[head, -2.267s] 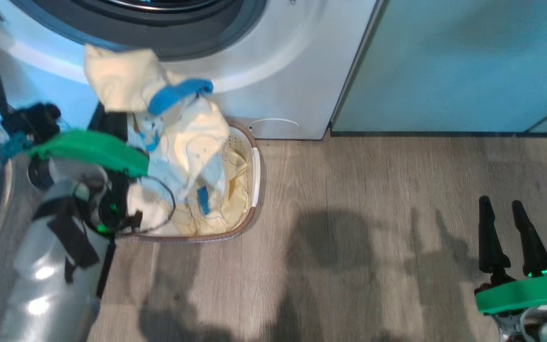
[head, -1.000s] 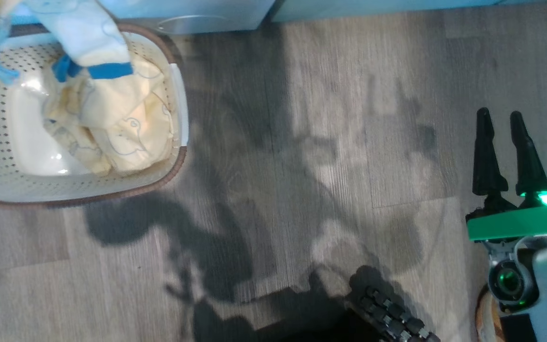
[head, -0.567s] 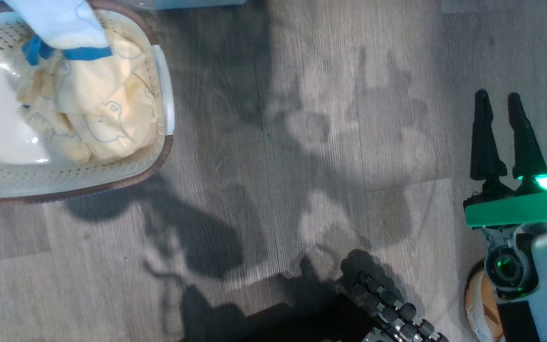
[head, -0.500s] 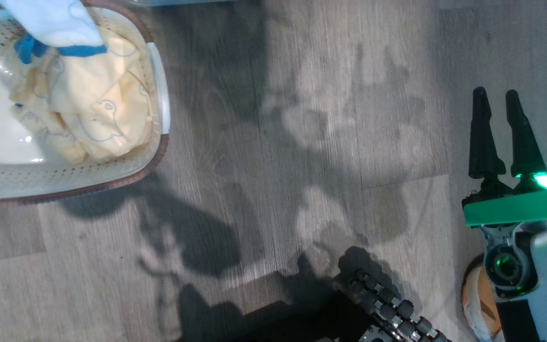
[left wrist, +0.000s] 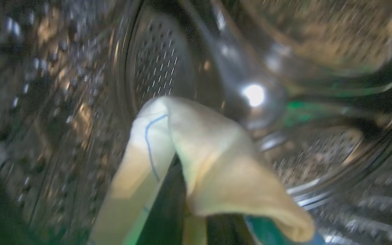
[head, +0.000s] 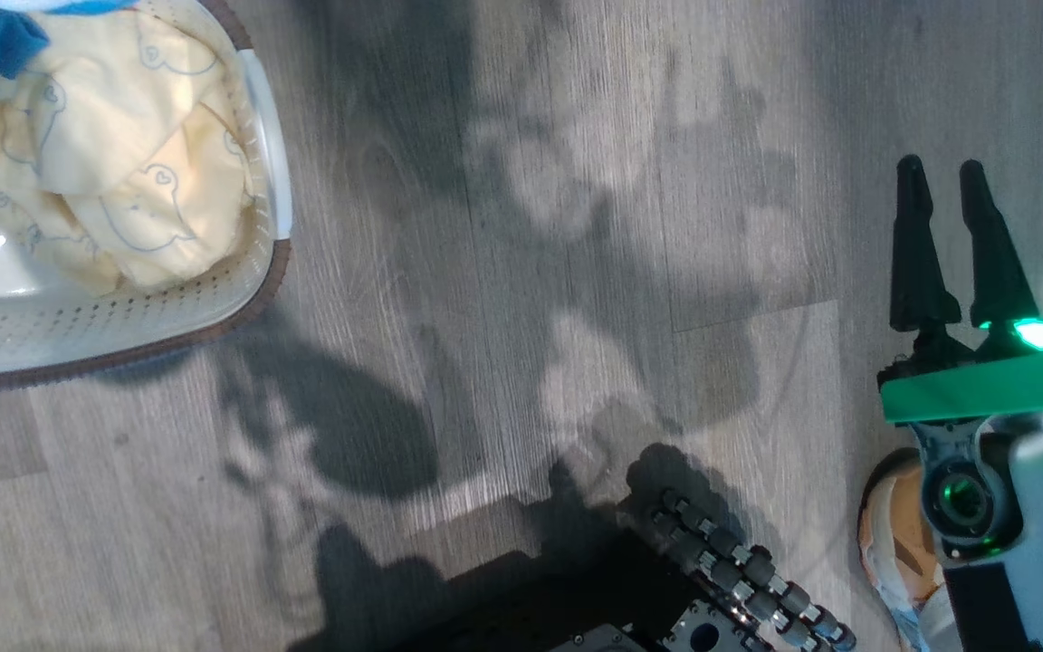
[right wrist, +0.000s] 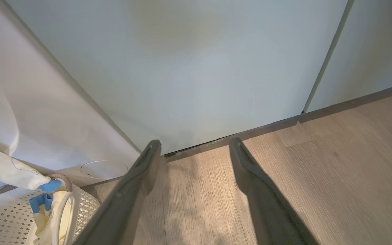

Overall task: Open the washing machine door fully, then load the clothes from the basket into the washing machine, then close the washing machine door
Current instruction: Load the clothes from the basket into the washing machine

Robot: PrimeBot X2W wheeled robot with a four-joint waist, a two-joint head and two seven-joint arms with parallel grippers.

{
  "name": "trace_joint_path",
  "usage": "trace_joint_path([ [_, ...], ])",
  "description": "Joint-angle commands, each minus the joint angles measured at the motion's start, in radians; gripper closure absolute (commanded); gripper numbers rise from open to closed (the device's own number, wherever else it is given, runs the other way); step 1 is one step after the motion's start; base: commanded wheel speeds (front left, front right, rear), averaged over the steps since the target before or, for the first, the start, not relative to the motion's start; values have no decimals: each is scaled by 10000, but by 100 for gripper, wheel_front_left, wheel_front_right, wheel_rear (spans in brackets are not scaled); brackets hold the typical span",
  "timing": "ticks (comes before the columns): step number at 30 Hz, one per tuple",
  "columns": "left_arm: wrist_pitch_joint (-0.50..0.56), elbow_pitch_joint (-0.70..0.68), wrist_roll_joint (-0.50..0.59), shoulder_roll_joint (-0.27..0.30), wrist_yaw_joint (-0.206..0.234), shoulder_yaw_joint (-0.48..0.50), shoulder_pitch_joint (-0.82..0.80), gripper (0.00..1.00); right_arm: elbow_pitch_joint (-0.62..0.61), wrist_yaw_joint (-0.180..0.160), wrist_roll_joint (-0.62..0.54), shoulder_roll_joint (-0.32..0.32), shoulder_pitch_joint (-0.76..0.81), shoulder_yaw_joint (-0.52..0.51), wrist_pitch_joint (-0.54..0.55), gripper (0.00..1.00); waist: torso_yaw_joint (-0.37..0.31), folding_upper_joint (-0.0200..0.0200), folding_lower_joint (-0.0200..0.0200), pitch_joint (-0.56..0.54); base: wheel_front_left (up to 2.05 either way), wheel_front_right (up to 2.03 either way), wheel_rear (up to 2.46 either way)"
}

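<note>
In the left wrist view a cream garment (left wrist: 213, 160) with a thin blue line is bunched over my left gripper (left wrist: 168, 112), which is shut on it inside the washing machine's steel drum (left wrist: 155, 51); the fingers are hidden under the cloth. The cream basket (head: 123, 340) sits at the head view's upper left holding pale yellow teddy-print clothes (head: 114, 181) with blue trim. My right gripper (head: 940, 167) hangs open and empty over the floor at the right. In the right wrist view its fingers (right wrist: 141, 173) frame the cabinet's base and the floor; to their left are the washing machine's white front (right wrist: 46, 112), the basket (right wrist: 9, 217) and a garment (right wrist: 5, 170) hanging above it. The door is out of view.
A pale green cabinet (right wrist: 199, 68) stands right of the washer, meeting the wood-look floor (head: 531, 272) at a dark plinth. My dark base with its roller wheel (head: 739, 570) shows at the head view's bottom edge. Arm shadows lie across the floor.
The head camera has swung, so the basket has slid to the picture's upper left. The garment that hung over the basket has left the top of the picture. The right gripper stays open.
</note>
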Motion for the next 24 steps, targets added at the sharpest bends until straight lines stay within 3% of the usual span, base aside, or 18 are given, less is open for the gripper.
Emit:
trace_joint_path([
  [1, -59, -922, 238, 372, 29, 264, -487, 100, -254, 2, 94, -65, 19, 151, -95, 0, -42, 0, -1, 35, 0, 0, 0],
  [8, -61, -2078, 756, 105, -53, 1508, -112, 100, -214, 2, 137, -65, -26, 241, -95, 0, -65, 0, -1, 5, 0, 0, 0],
  [16, -62, -273, 1272, -35, -322, 1272, 260, 98, -174, 2, 132, -65, 158, 229, -95, 0, 38, 0, -1, -162, 0, 0, 0],
  [19, -62, 208, 1434, -55, -383, 1009, 219, 0, -169, 2, 90, -65, 148, 179, -95, 0, 94, 0, -1, -244, 0, 0, 0],
  [24, -62, 818, 1551, -131, -444, 658, 403, 0, -120, 2, -14, -64, 177, 105, -95, 0, 197, 0, -1, -555, 0, 0, 0],
])
